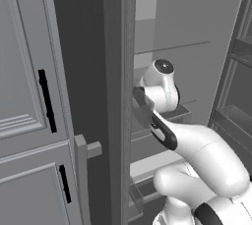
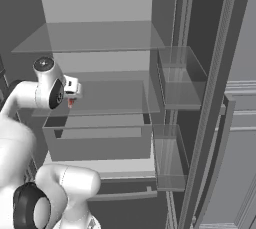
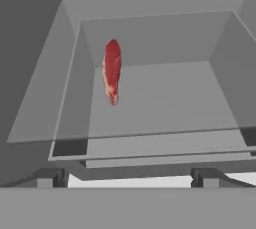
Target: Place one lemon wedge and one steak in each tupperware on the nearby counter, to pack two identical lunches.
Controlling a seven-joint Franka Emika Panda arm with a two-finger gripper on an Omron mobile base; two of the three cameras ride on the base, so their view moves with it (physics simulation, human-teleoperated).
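At the bottom edge of the hand view the pincer (image 3: pixel 127 177) is showing its two dark tips set wide apart with nothing between them, aimed straight into the open fridge, presumably so the tips can pass on either side of the meat. In the right base view the same pincer (image 2: pixel 71 93) is sitting at the left of the frame, level with the middle glass shelf (image 2: pixel 120 98), and the white arm is bending up from the lower left to bring it to that height. Just beyond the tips, in the lower middle of the hand view, a grey drawer (image 3: pixel 165 143) is lying open-topped under the shelf, and nothing can be seen inside it. Farther in, at the upper left of centre, the steak (image 3: pixel 112 70) is appearing as a narrow red-pink strip standing on end, though the hand's roll may be turning the picture; it seems to be lying on the shelf, well short of the back wall and apart from the pincer. In the right base view a small red bit is peeking just under the hand. The door bins (image 2: pixel 172 80) at the right of that frame are looking empty. The likely step in hand is reaching in for the steak.
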